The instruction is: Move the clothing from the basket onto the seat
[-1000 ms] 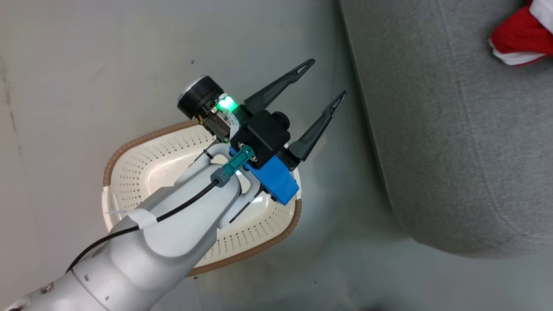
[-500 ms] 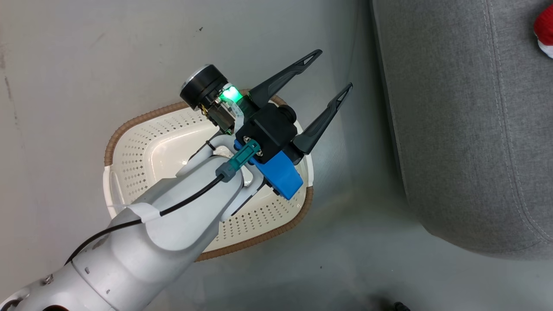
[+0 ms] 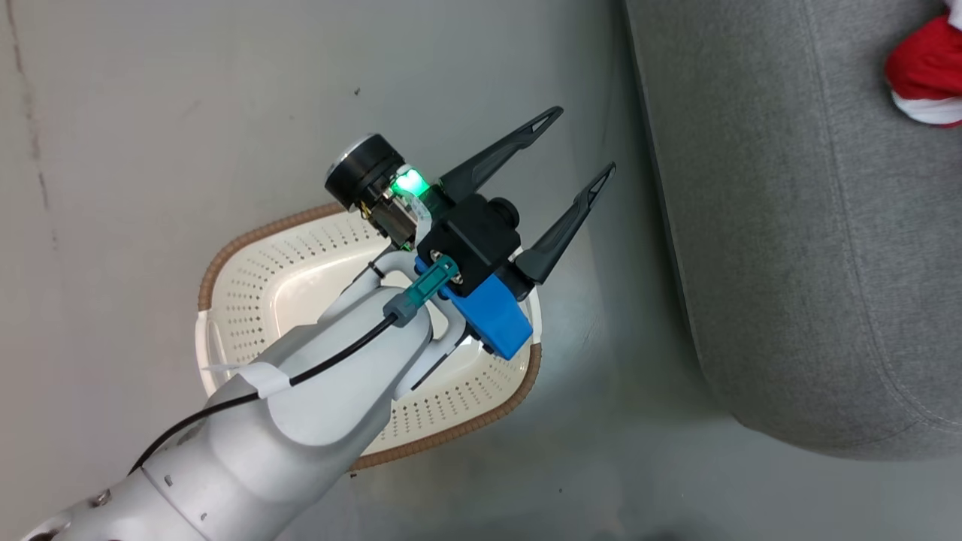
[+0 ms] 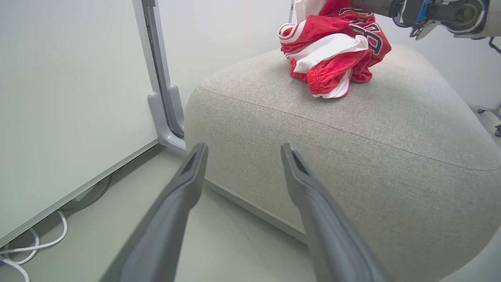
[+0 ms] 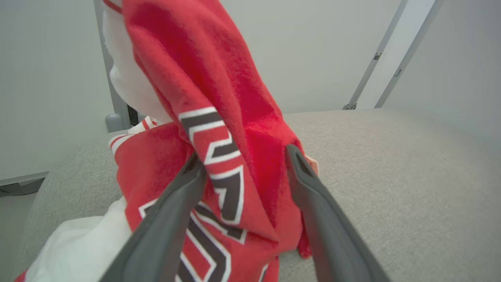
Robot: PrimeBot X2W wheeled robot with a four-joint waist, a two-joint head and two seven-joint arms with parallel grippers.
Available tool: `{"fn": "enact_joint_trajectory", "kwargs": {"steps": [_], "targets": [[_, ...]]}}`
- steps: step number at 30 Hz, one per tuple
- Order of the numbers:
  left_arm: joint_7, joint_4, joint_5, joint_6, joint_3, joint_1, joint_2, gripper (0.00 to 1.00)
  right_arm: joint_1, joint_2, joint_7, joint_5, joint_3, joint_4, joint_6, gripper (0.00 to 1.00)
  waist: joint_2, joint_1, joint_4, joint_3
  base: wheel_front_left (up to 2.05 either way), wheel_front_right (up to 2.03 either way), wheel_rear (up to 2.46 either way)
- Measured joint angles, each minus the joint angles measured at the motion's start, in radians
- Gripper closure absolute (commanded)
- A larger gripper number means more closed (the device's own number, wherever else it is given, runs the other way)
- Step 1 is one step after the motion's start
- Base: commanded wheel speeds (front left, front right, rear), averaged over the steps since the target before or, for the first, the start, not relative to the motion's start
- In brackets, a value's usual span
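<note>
Two grippers stand with jaws parted: the left gripper (image 3: 583, 140) hangs empty over the bare-looking basket (image 3: 225, 259), apparently done there, while the right gripper (image 5: 244, 153) loosely straddles the clothing (image 4: 332, 51) heaped on the seat (image 3: 789, 225), at the head view's two o'clock, probably letting it settle.

Our head camera has swung: more of the red clothing (image 3: 928, 68) on the seat (image 3: 789, 225) shows at top right than a moment ago. Our right claw (image 5: 244, 153), shut until now, stands spread.
</note>
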Motion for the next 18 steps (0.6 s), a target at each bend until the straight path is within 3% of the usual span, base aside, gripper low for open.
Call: {"fn": "enact_joint_trajectory", "kwargs": {"steps": [8,18], "targets": [[-0.007,0.011,-0.014,0.007,0.018,0.067,-0.013,0.00,0.173,0.038,0.000,-0.036,0.017,-0.101,0.000,0.00,0.0000,-0.0001,0.004,-0.101,0.00,0.00,0.00],[-0.008,-0.054,-0.007,0.033,0.153,0.235,-0.008,0.00,0.375,0.144,0.000,-0.072,0.038,-0.320,0.000,0.00,0.0000,-0.0002,0.023,-0.253,0.00,0.00,0.00]]}}
